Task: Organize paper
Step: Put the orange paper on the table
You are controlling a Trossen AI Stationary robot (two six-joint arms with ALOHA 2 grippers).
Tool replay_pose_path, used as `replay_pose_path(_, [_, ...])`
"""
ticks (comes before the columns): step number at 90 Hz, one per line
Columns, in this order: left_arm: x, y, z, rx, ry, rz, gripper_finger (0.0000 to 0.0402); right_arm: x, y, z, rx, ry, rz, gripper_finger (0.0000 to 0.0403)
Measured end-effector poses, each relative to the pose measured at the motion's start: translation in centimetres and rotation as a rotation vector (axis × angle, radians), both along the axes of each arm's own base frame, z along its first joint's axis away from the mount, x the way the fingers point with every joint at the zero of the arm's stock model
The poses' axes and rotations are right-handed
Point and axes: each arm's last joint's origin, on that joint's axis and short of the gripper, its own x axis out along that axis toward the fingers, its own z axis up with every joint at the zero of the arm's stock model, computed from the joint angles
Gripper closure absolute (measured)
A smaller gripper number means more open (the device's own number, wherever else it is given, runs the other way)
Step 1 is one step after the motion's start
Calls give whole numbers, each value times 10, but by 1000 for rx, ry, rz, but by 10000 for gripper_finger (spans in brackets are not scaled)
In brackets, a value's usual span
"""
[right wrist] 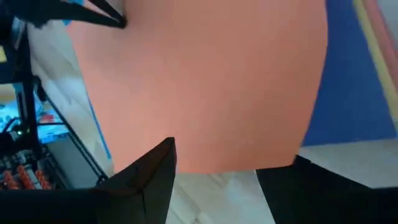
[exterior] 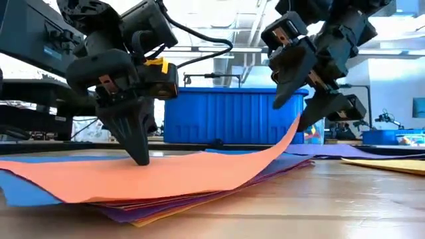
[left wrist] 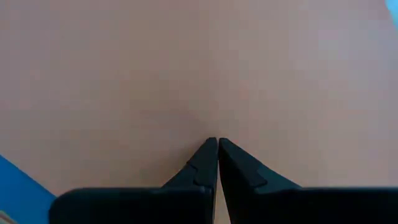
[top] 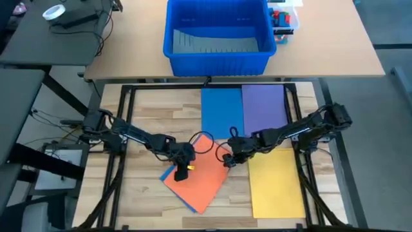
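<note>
Your left pincer (top: 185, 161) has its fingers pressed together, tips down on the orange sheet (top: 201, 175), pinning it near its left part; the left wrist view shows the two fingers (left wrist: 205, 165) meeting at a point against the orange surface. In the low view that pincer (exterior: 141, 158) touches the sheet (exterior: 133, 179) right where it lies flat on the stack.

Your right pincer (top: 226, 159) sits at the orange sheet's right edge, which curls up off the stack toward it in the low view (exterior: 302, 123). In the right wrist view its fingers (right wrist: 149, 177) stand apart with the sheet's edge between them; you cannot tell whether they touch the paper.

The orange sheet tops a skewed stack at the front-centre of the desk (top: 145, 193), with blue (top: 168, 174) peeking out beneath it, and purple and yellow edges lower in the pile in the low view. A blue sheet (top: 221, 113) and a purple sheet (top: 264, 109) lie side by side farther back, and a yellow sheet (top: 277, 183) lies to the right. A blue bin (top: 217, 35) stands behind them.
</note>
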Motion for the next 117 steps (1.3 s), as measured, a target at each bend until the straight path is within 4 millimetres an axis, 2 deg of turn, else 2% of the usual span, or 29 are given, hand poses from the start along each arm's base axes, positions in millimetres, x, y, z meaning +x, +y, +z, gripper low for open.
replay_pose_path(11, [0,0,0,0,-1,-1,402,2,-6,-5,-57,13,-49,204])
replay_pose_path(31, [0,0,0,1,0,0,402,13,-20,-24,-107,9,-19,204])
replay_pose_path(45, [0,0,0,1,-1,0,402,20,-33,-20,-115,-77,40,204])
replay_pose_path(63, [0,0,0,2,-2,-2,402,18,-48,-22,-115,-57,67,204])
replay_pose_path(73, [0,0,0,2,-1,-2,402,12,-54,-26,-41,20,65,204])
replay_pose_path(80, [0,0,0,2,-1,-2,402,10,-50,-27,40,45,105,204])
replay_pose_path(87, [0,0,0,2,-2,-2,402,10,-46,-26,49,32,125,204])
replay_pose_path(95, [1,0,0,1,-8,-2,402,14,-50,-25,39,-2,110,204])
replay_pose_path(107, [2,0,1,-2,-29,-3,402,21,-61,-41,45,1,67,206])
replay_pose_path(117, [2,0,1,-2,-32,-3,402,35,-68,-48,65,-35,84,211])
